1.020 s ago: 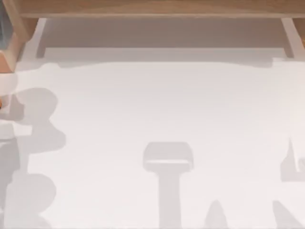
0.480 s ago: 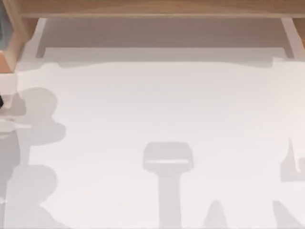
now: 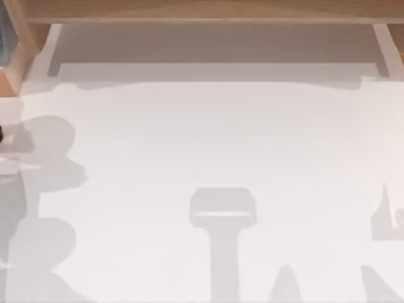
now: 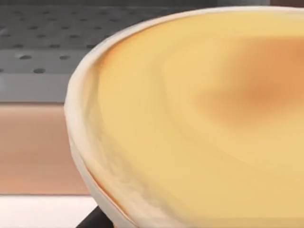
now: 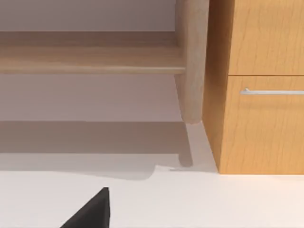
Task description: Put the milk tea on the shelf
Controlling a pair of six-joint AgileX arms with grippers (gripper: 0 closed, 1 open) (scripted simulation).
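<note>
From above, the white table (image 3: 214,145) lies bare in front of me, with the shelf (image 3: 208,11) running along its far edge as a long light-brown board on pale upright supports (image 3: 52,44). A dark sliver of my left arm sits at the table's left edge. Through my left wrist camera, the milk tea (image 4: 204,128) sits very close, its creamy yellow-orange top ringed by a pale rim, a wooden surface and a grey perforated wall behind it; I cannot tell how far my left fingers are spread or whether they hold the cup. My right wrist camera faces the shelf's board, one rounded support, and a wooden cabinet (image 5: 261,85) with a metal handle just beside it; that hand's grip I cannot tell either.
</note>
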